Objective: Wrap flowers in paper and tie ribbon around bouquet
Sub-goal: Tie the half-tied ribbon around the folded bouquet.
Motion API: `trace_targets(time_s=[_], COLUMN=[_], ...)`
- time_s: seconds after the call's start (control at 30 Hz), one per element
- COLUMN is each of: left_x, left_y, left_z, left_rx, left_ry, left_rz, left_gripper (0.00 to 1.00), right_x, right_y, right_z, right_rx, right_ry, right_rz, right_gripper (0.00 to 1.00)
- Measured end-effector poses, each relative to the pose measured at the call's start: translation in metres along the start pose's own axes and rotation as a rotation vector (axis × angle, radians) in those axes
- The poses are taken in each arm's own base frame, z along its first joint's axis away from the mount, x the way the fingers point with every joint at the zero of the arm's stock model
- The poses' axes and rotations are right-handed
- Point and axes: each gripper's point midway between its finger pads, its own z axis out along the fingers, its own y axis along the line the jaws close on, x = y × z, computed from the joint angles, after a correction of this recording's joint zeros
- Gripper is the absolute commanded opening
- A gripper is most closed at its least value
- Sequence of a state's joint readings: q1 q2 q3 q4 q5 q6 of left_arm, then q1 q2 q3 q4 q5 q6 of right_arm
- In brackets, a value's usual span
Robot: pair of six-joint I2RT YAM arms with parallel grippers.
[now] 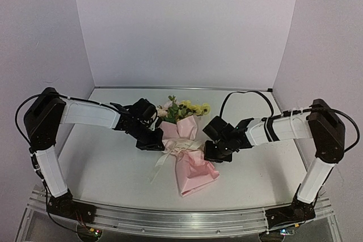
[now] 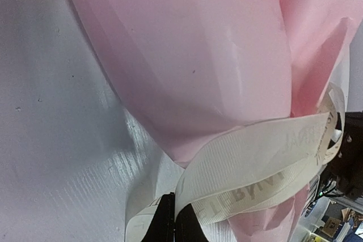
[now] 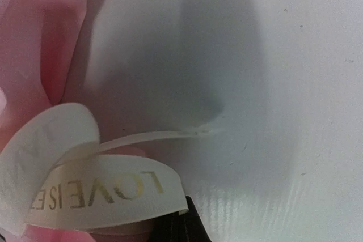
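The left pincer and right pincer are both clamping the ribbon tight. Uneven pulling could be dragging the loop off the bouquet.

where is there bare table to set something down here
Bare table front-left, between left arm and bouquet, and front-right, between bouquet and right arm. Crowded centre: left gripper and right gripper pinch the ribbon at the bouquet's waist.
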State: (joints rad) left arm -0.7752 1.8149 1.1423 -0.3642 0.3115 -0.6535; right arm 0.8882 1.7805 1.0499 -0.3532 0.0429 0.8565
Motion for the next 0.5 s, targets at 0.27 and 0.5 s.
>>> trace_targets(time_s=[0.27, 0.5], left_x=[-0.012, -0.033], left_y=[0.004, 0.001], left_z=[0.012, 0.003], left_rx=[-0.006, 0.002], left_ry=[0.001, -0.043], left_rz=[0.014, 0.051], left_gripper=[0.0, 0.0], right_x=[0.024, 0.004], right_y=[0.047, 0.043], right_z=[-0.019, -0.027], right_rx=[-0.14, -0.1], right_ry=[-0.028, -0.095], right_rz=[0.099, 0.137], right_gripper=[0.0, 0.0])
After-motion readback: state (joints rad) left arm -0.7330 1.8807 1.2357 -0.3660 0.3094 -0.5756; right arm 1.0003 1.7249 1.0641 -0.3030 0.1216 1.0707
